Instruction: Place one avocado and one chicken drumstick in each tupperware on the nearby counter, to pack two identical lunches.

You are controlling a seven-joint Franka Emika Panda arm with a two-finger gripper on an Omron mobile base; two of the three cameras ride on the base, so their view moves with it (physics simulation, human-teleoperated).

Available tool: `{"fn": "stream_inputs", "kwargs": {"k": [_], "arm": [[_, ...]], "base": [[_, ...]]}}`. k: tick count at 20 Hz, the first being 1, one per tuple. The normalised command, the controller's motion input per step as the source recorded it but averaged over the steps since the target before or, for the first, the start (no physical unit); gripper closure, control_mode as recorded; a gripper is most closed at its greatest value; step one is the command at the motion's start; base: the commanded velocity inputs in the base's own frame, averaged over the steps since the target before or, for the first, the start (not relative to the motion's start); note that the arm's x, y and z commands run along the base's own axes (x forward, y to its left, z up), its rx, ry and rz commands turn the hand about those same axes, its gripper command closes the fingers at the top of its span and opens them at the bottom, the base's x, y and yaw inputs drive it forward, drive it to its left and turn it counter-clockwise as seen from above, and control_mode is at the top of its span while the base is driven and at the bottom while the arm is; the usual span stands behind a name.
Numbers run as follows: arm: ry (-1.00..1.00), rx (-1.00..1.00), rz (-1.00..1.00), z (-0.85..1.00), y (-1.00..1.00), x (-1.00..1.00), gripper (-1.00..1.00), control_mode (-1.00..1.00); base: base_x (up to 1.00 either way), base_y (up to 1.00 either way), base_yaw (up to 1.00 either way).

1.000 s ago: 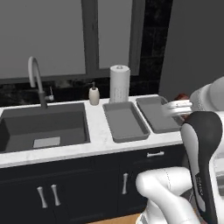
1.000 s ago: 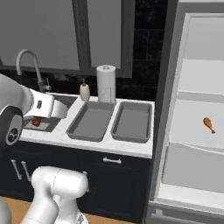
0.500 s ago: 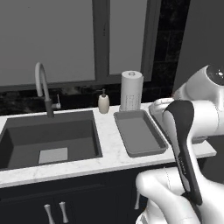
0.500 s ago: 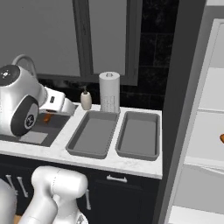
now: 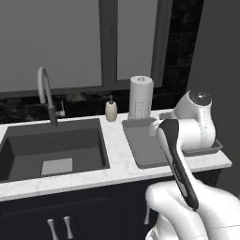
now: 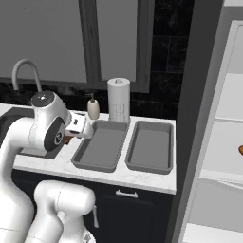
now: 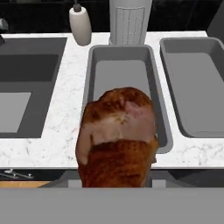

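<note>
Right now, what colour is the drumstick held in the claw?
Orange-brown, with a paler pinkish patch on the drumstick. The hand view shows it best.

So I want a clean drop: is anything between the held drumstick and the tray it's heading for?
Nothing visible is. In the hand view the chicken drumstick hangs in the gripper over the near end of the left tupperware tray, whose grey floor is bare. The soap bottle and paper towel roll stand behind it.

I am facing a frosted window [image 5: 70,44] sitting above dark wall tile [image 5: 180,61], with a sink [image 5: 51,147] lying below.
</note>
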Motion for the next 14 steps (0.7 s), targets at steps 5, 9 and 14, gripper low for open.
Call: {"fn": "stream_inputs", "kwargs": {"k": [5,9,14], "arm": [[0.15,0.0,0.01,-0.37,0.0,0.59,1.0,-1.0],[0.05,-0.01,0.17,-0.11,-0.04,0.06,1.0,-1.0],[0.13,-0.14,0.28,-0.22,0.0,0.1,1.0,-1.0]], "base": [[0.0,0.0,0.0],[0.0,0.0,0.0],[0.0,0.0,0.0]]}}
